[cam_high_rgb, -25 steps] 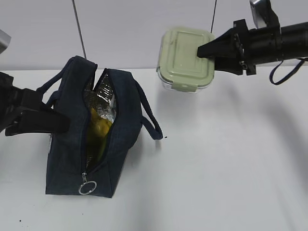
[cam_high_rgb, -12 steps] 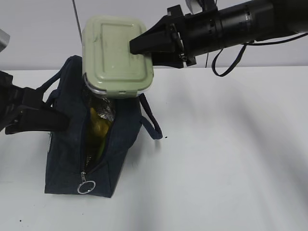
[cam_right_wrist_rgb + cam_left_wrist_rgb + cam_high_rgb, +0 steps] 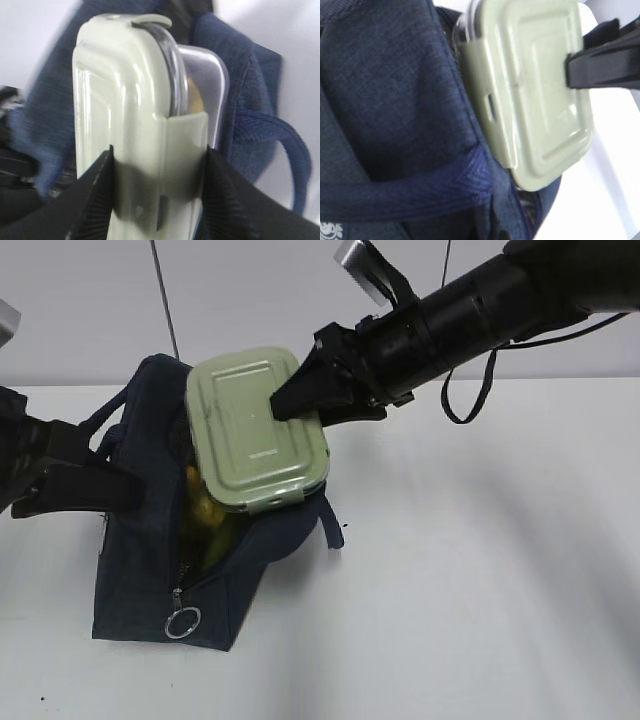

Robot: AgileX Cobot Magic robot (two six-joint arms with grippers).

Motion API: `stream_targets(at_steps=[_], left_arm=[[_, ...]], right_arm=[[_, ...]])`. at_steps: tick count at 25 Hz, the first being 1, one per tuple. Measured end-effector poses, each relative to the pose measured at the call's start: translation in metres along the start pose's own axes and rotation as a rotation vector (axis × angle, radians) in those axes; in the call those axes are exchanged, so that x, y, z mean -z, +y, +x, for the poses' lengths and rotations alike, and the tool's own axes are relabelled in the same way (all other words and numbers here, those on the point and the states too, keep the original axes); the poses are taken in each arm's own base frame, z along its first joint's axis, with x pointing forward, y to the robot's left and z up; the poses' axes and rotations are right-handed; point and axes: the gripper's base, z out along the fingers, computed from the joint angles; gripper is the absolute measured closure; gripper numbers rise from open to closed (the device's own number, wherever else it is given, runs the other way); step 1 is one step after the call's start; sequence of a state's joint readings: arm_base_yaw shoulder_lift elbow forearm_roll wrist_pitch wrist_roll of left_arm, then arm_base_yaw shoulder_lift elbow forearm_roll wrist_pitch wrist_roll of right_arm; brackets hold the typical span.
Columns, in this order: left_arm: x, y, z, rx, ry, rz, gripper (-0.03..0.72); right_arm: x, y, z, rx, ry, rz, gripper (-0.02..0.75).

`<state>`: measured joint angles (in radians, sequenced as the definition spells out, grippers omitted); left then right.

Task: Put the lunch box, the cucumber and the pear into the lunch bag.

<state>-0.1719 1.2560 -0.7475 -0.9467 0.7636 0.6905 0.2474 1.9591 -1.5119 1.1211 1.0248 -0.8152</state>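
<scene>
The navy lunch bag (image 3: 135, 560) stands at the left with its zipper open. The pale green lunch box (image 3: 255, 425) sits tilted in the bag's mouth, its lower edge against the right lip. My right gripper (image 3: 287, 405) is shut on the box's far end, one finger on each face (image 3: 159, 152). The yellow pear (image 3: 200, 505) shows inside the bag under the box, with a dark green shape, apparently the cucumber (image 3: 213, 543), beside it. My left gripper (image 3: 135, 495) pinches the bag's left wall. In the left wrist view, the bag's fabric (image 3: 385, 90) hides its jaws and the box (image 3: 535, 95) shows.
The bag's metal ring pull (image 3: 183, 623) hangs at its near end. A fabric handle (image 3: 325, 515) droops on the bag's right side, just below the box. White table (image 3: 480, 570) spreads to the right. Two thin cables hang against the back wall.
My right gripper has carried the lunch box from the back right, leftward over the bag, then down into the bag's mouth, tilting it. The left arm and the bag have stayed put.
</scene>
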Motion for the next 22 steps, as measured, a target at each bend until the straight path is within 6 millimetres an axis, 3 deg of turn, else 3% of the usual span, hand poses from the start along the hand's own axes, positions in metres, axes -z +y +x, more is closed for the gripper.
stream_targets(at_steps=[11,22], left_arm=[[0.000,0.000,0.000,0.003,-0.002,0.002,0.703],[0.000,-0.001,0.000,0.001,0.005,0.008,0.703]], right_arm=[[-0.009,-0.001,0.004,-0.058,0.037,0.064,0.352],[-0.052,-0.010,0.018,-0.165,0.096,0.093,0.352]])
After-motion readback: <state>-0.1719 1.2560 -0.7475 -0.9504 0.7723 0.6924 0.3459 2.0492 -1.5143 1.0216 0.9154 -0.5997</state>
